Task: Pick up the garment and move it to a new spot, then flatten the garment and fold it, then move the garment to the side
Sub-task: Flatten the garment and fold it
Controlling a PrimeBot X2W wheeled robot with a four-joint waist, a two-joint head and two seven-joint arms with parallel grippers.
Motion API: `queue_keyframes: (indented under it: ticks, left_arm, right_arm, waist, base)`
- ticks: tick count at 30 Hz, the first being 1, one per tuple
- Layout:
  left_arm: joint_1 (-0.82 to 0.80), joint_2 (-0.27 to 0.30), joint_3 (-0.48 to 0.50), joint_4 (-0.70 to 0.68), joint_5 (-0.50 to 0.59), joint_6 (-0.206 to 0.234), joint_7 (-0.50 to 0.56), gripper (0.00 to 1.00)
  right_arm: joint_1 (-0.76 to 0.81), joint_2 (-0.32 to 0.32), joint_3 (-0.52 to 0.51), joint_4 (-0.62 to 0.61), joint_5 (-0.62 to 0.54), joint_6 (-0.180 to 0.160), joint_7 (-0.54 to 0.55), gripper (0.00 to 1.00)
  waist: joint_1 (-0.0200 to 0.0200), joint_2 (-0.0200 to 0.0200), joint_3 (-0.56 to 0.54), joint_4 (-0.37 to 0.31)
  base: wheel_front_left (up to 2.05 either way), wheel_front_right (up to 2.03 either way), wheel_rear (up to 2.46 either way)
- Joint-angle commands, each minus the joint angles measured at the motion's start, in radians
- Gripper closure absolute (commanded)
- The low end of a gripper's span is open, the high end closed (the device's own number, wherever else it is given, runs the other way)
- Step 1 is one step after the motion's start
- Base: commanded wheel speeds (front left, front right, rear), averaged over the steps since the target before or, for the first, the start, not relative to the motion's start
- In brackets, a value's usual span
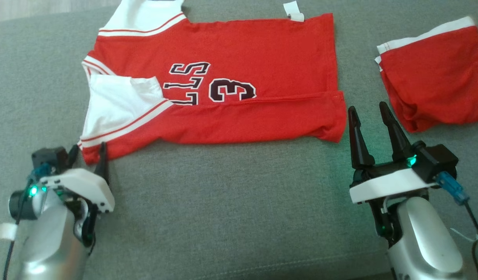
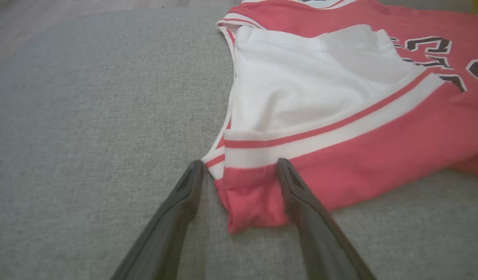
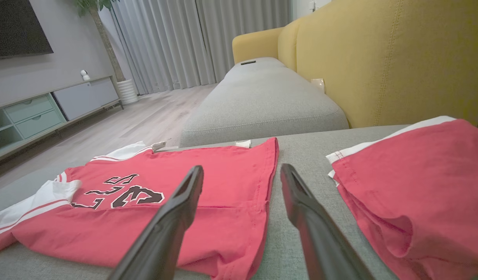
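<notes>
The jersey lies across the sofa cushion, long axis left to right, its near-left corner between the fingers of the wide-open left tool, the right tool, also wide, beside its near-right corner.

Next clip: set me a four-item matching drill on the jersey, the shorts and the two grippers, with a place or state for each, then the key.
Column one:
1. jersey
2. shorts
3. left gripper
4. right gripper

Column two:
A. lying at the far right, apart from the rest
B. open, aimed at the gap between the two garments
C. spread out, number facing up
D. open, straddling a garment's near corner

Pairs: 1-C, 2-A, 3-D, 4-B
</notes>
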Motion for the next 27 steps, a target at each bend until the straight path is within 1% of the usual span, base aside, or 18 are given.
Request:
queue_keyframes:
  ticks: [1,6,7,8,10,12,17,19,20,22,27]
  left_arm:
    - [-0.043,0.047,0.028,0.002,0.004,0.006,0.002,0.00]
    - [-0.079,0.048,0.010,0.069,0.004,-0.017,0.014,0.00]
    - [-0.086,0.048,0.005,0.080,0.004,-0.023,0.016,0.24]
    - [-0.091,0.049,0.002,0.088,0.004,-0.028,0.013,1.00]
    - [-0.101,0.049,-0.001,0.095,0.002,-0.036,-0.007,1.00]
    - [-0.111,0.046,0.000,0.084,0.002,-0.034,-0.038,1.00]
    - [-0.121,0.043,-0.008,0.022,0.015,-0.040,-0.075,1.00]
    - [-0.121,0.043,-0.016,-0.024,0.029,-0.044,-0.082,1.00]
    - [-0.117,0.045,-0.026,-0.077,0.046,-0.045,-0.084,1.00]
    - [-0.109,0.046,-0.026,-0.136,0.059,-0.043,-0.085,1.00]
    - [-0.088,0.041,-0.037,-0.204,0.077,-0.049,-0.085,1.00]
  right_arm:
    - [-0.028,0.006,0.024,-0.036,-0.002,-0.001,-0.005,0.00]
    - [-0.030,0.006,0.029,-0.034,-0.004,-0.001,-0.003,0.00]
    - [-0.030,0.006,0.026,-0.032,-0.006,-0.001,-0.002,0.00]
    - [-0.030,0.006,0.022,-0.029,-0.009,-0.001,0.001,0.00]
    - [-0.030,0.006,0.010,-0.021,-0.016,-0.001,0.010,0.00]
    - [-0.031,0.006,-0.002,-0.010,-0.024,-0.001,0.024,0.00]
    - [-0.044,0.006,-0.028,0.014,-0.046,-0.001,0.060,0.00]
    - [-0.057,0.006,-0.042,0.032,-0.055,-0.001,0.083,0.00]
    - [-0.072,0.006,-0.056,0.057,-0.062,-0.001,0.111,0.00]
    - [-0.089,0.006,-0.070,0.086,-0.067,-0.001,0.135,0.00]
    - [-0.135,0.006,-0.101,0.183,-0.055,-0.001,0.184,0.00]
  waist:
    - [-0.0001,-0.0001,0.004,-0.004]
    - [-0.0001,-0.0001,0.011,-0.010]
    - [-0.0001,-0.0001,0.012,-0.011]
    - [-0.0001,-0.0001,0.012,-0.010]
    - [-0.0001,-0.0001,0.011,-0.007]
    - [-0.0001,-0.0001,0.008,-0.001]
    - [-0.0001,-0.0001,0.000,0.019]
    - [-0.0001,-0.0001,-0.002,0.030]
    - [-0.0001,-0.0001,-0.003,0.042]
    - [-0.0001,-0.0001,-0.003,0.054]
    - [-0.0001,-0.0001,0.003,0.078]
  base:
    - [0.00,0.00,0.00]
    - [0.00,0.00,0.00]
    - [0.00,0.00,0.00]
    - [0.00,0.00,0.00]
    - [0.00,0.00,0.00]
    - [0.00,0.00,0.00]
    - [0.00,0.00,0.00]
    - [0.00,0.00,0.00]
    - [0.00,0.00,0.00]
    - [0.00,0.00,0.00]
    - [0.00,0.00,0.00]
